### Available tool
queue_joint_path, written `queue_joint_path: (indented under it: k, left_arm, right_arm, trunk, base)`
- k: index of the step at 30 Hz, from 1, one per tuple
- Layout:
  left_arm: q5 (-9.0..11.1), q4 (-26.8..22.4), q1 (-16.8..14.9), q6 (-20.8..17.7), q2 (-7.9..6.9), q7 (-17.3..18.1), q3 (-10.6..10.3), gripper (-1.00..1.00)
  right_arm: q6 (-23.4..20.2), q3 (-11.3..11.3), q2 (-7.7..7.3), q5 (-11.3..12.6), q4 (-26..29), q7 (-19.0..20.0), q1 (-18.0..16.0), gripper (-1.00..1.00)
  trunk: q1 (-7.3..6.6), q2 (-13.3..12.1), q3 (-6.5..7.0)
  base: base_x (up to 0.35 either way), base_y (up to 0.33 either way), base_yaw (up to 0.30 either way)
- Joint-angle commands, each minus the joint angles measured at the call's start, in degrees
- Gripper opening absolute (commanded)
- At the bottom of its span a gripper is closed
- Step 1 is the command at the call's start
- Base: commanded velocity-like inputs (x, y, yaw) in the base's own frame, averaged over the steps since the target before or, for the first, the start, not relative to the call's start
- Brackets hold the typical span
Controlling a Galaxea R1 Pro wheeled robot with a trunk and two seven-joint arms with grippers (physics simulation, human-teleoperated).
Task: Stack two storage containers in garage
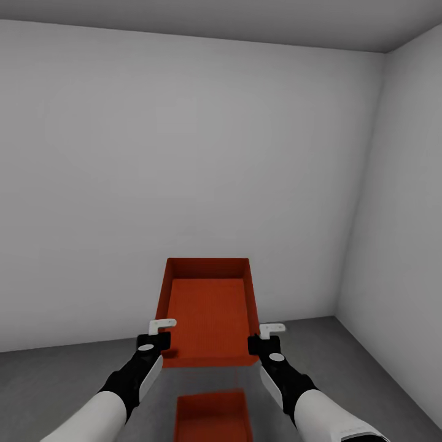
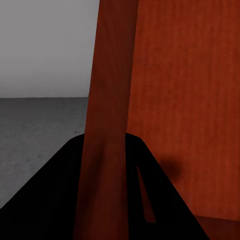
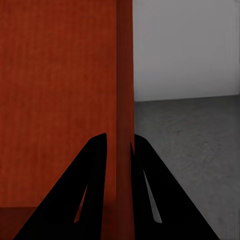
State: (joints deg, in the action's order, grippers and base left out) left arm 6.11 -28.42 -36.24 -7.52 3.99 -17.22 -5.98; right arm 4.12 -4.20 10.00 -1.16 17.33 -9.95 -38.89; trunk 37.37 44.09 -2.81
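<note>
In the lower middle of the head view an orange-red bin [image 1: 209,310] is held up in the air, tipped so its open side faces the camera. The left gripper [image 1: 161,336] pinches its left wall near the front corner and the right gripper [image 1: 261,341] pinches the right wall opposite, each with one finger inside and one outside; a grip on both sides likely keeps the bin from swinging. The right wrist view shows the wall [image 3: 125,100] clamped between two dark fingers [image 3: 90,190]. Directly below, at the bottom edge of the frame, the second bin [image 1: 212,417] sits on the dark grey floor [image 1: 55,380], so the carried one seems lined up to be lowered onto it. Plain grey walls [image 1: 184,153] stand behind.
</note>
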Motion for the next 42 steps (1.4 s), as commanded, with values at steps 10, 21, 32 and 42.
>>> queue_joint_path:
  k: [10,21,32,42]
  left_arm:
    - [-0.1,-1.7,-0.1,-0.4,-1.09,-0.7,2.8,-1.00]
    - [-0.1,-1.7,-0.1,-0.4,-1.09,-0.7,2.8,-1.00]
    - [-0.1,-1.7,-0.1,-0.4,-1.09,-0.7,2.8,-1.00]
    - [-0.1,-1.7,-0.1,-0.4,-1.09,-0.7,2.8,-1.00]
  right_arm:
    - [0.2,0.5,0.00,0.1,-0.2,-0.7,0.0,-1.00]
    - [0.2,0.5,0.00,0.1,-0.2,-0.6,0.0,-1.00]
    - [0.0,0.5,0.00,0.1,-0.2,-0.6,0.0,-1.00]
    - [0.2,0.4,0.00,0.2,-0.2,-0.7,0.0,-1.00]
  trunk:
    - [0.05,0.1,-0.10]
    - [0.05,0.1,-0.10]
    - [0.05,0.1,-0.10]
    - [0.05,0.1,-0.10]
  base:
    - [0.299,0.000,0.053]
    - [0.036,0.000,0.059]
    - [0.000,0.000,0.000]
    - [0.000,0.000,0.000]
